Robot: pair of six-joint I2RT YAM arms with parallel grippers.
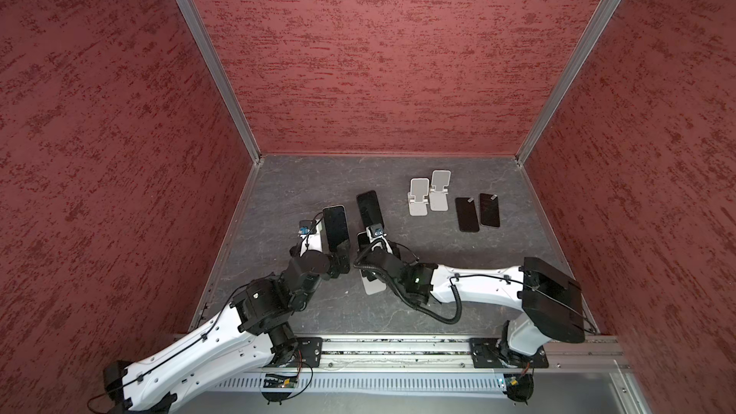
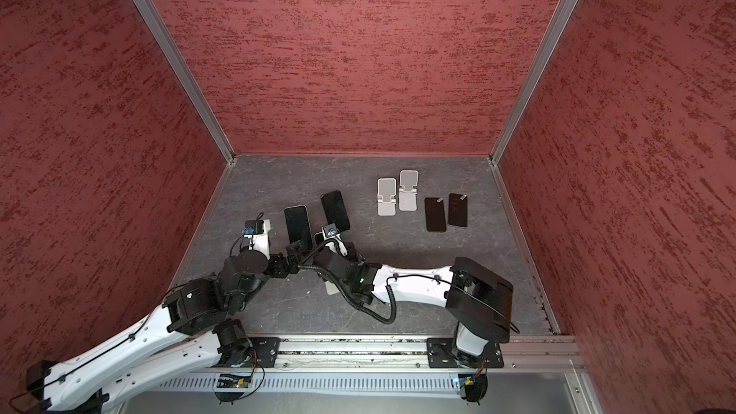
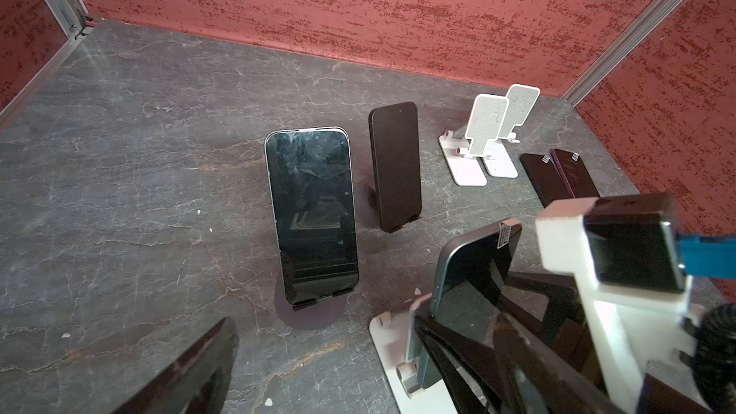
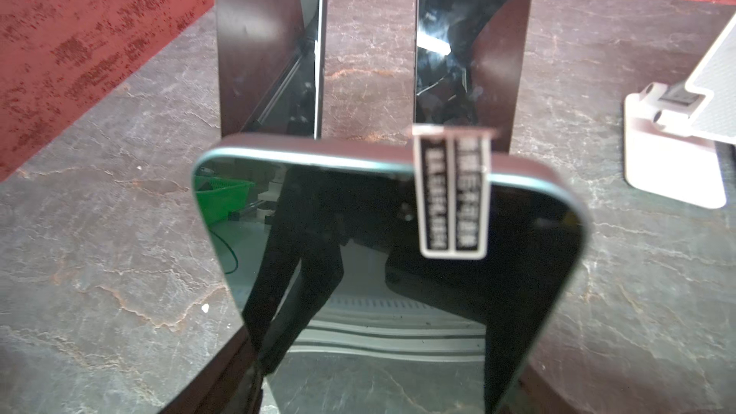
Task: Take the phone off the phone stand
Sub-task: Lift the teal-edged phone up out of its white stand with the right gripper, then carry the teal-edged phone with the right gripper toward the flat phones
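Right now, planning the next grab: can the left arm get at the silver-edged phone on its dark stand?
Probably yes: the left gripper is open just short of the silver-edged phone, nothing between them; the right gripper, closed on the stickered phone, sits alongside.

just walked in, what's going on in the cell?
The right hand is shut on the stickered phone, which sits in its white stand near the front. The left hand hangs open beside it. Two propped phones stand behind; two flat phones lie beside two empty stands.
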